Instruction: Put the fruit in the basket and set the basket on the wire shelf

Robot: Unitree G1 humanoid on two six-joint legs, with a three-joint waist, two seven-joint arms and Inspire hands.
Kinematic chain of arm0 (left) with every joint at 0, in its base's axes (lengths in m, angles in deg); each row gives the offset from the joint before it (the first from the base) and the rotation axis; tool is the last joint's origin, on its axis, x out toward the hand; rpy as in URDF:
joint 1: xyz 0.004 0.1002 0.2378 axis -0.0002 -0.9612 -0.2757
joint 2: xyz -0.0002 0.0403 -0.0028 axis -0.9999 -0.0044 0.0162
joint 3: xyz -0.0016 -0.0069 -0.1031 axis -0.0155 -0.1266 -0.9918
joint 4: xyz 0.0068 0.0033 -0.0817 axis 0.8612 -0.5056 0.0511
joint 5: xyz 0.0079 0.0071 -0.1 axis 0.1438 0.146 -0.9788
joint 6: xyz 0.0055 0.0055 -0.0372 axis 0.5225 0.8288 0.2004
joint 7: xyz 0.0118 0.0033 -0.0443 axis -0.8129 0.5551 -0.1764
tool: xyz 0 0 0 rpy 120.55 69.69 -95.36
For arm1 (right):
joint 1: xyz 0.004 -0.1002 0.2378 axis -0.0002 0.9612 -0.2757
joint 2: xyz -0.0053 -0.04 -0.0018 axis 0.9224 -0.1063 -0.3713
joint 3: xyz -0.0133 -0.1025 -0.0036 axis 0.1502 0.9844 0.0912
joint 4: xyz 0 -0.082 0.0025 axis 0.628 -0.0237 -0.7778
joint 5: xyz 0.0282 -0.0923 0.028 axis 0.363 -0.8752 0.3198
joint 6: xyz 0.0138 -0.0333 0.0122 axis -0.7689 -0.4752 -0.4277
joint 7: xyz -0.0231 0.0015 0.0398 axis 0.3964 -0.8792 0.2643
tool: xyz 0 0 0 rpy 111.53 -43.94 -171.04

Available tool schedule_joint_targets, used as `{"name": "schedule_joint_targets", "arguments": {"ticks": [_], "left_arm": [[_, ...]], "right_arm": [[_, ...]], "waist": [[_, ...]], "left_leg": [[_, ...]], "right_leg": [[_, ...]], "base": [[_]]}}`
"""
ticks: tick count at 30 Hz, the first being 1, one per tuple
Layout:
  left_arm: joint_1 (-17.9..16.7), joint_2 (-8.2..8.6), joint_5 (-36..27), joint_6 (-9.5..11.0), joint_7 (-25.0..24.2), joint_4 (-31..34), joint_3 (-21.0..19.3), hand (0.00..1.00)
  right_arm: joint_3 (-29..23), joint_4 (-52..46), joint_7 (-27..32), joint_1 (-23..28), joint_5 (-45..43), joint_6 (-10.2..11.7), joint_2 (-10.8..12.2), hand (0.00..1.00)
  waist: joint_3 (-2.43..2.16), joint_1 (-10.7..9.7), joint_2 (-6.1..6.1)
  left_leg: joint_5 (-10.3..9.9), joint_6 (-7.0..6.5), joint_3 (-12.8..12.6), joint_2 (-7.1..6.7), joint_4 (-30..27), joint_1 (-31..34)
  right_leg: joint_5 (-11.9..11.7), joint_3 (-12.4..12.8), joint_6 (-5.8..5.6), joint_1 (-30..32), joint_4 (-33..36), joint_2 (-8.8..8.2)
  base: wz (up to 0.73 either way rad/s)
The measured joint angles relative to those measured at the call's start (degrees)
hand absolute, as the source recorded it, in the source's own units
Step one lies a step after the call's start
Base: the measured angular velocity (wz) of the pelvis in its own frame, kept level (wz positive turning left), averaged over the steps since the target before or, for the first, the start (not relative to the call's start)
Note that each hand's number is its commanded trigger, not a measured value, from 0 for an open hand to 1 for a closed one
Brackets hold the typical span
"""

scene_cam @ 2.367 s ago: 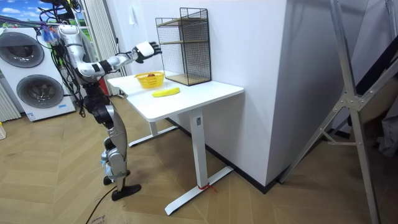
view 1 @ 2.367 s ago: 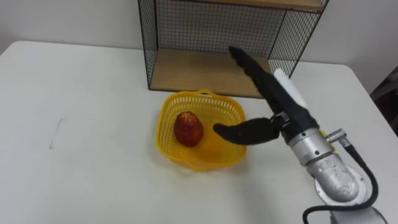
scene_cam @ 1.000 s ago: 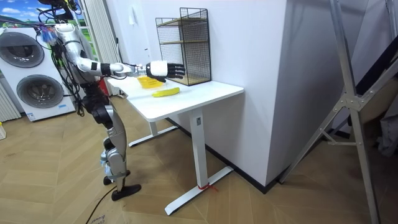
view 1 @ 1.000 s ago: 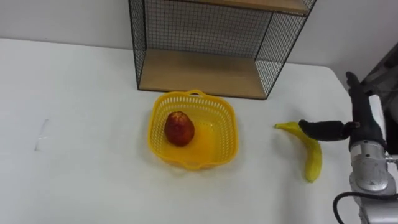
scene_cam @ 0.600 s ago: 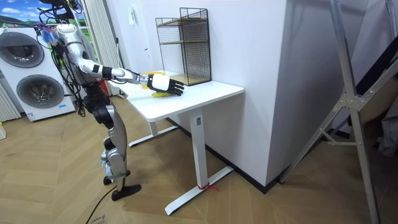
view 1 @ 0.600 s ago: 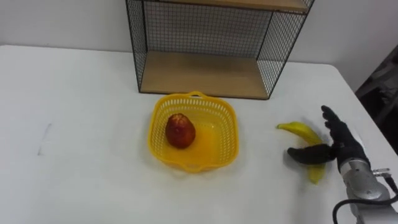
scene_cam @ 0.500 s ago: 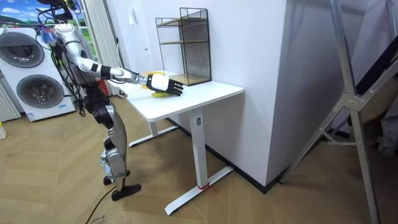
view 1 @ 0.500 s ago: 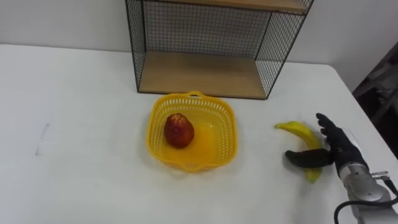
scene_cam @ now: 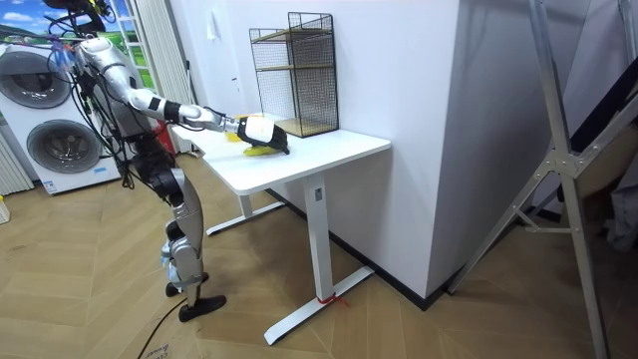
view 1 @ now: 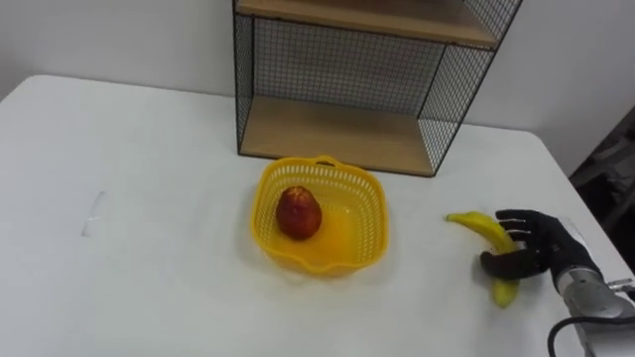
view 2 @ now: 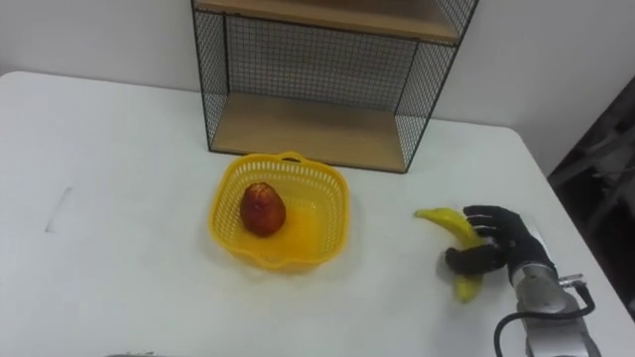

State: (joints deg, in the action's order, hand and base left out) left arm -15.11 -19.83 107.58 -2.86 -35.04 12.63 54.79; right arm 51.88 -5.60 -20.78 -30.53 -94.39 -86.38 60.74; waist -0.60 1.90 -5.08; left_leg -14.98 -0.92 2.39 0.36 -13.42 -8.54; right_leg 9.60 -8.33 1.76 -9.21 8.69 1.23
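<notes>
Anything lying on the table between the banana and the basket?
Nothing: in both eye views that stretch of table is bare, from the basket to the banana under the right hand.

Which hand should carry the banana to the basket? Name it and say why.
Right. Its hand has fingers curling round the banana, which lies right of the basket.

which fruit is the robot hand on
The yellow banana on the white table: the right robot hand curls round it. The red apple sits apart in the yellow plastic basket.
</notes>
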Motion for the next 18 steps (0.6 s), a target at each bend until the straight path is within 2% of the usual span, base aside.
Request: {"name": "schedule_joint_targets", "arguments": {"ticks": [9,13,17,18], "left_arm": [[0.04,-0.05,0.84,-0.22,0.52,0.02,0.2,0.0],[0.55,-0.06,0.84,-0.22,0.67,0.1,0.18,0.0],[1.28,-0.04,0.83,-0.18,1.35,-0.06,0.18,0.0],[1.65,-0.03,0.83,-0.14,1.58,-0.42,0.2,0.0]], "right_arm": [[-0.09,0.87,3.37,0.0,-5.39,-0.56,-0.55,1.0],[-0.13,-0.56,3.44,0.14,-4.56,-1.18,-0.03,1.0],[0.0,-2.11,3.25,0.56,-4.17,-1.31,0.6,1.0],[0.19,-4.14,3.19,1.22,-4.08,-2.16,0.86,1.0]], "waist": [[-0.06,-0.02,0.15],[-0.22,-0.07,0.46],[-0.18,-0.03,0.59],[-0.19,0.2,0.67]], "left_leg": [[0.0,0.0,0.87,-0.09,-0.14,-0.03],[0.0,0.0,0.61,-0.09,-0.08,-0.04],[0.0,0.0,-0.24,0.06,-0.01,0.06],[0.0,0.0,-0.54,0.13,0.55,-0.07]], "right_leg": [[0.06,-0.85,-0.01,-0.35,-0.16,-0.04],[0.06,-0.33,-0.01,-0.19,-0.08,0.0],[0.03,0.44,0.02,0.37,0.14,0.12],[0.03,0.81,0.02,0.55,0.28,0.21]], "base": [[0.05],[-0.04],[-0.11],[-0.15]]}}
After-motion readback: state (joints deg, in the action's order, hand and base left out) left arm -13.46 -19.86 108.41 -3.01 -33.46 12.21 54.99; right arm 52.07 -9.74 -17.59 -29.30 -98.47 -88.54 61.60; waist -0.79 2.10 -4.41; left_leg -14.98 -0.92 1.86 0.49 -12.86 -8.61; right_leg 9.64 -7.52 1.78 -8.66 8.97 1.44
